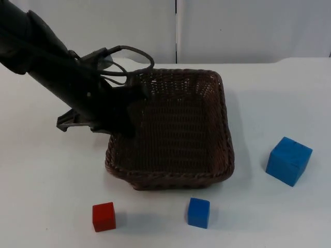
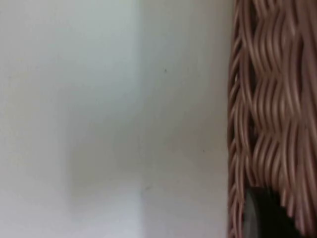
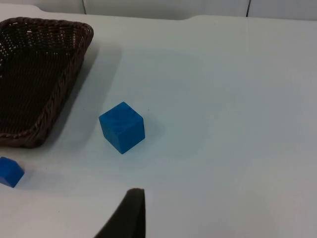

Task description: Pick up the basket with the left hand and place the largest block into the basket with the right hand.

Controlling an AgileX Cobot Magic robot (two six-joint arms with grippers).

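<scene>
Dark brown woven wicker basket [image 1: 176, 129], rectangular with a braided rim, sits mid-bench [image 1: 46, 181], which is smooth and white. Left gripper [image 1: 121, 121] is at the basket's left wall; can't tell whether its fingers are parted or clamped. Large blue cube [image 1: 288, 160] sits well right of the basket, matte with sharp edges. Small blue cube [image 1: 198, 212] and small red cube [image 1: 104, 216] lie in front of the basket. Right gripper fingertip [image 3: 130, 215] hangs over the bench near the large cube; finger state can't be told.
</scene>
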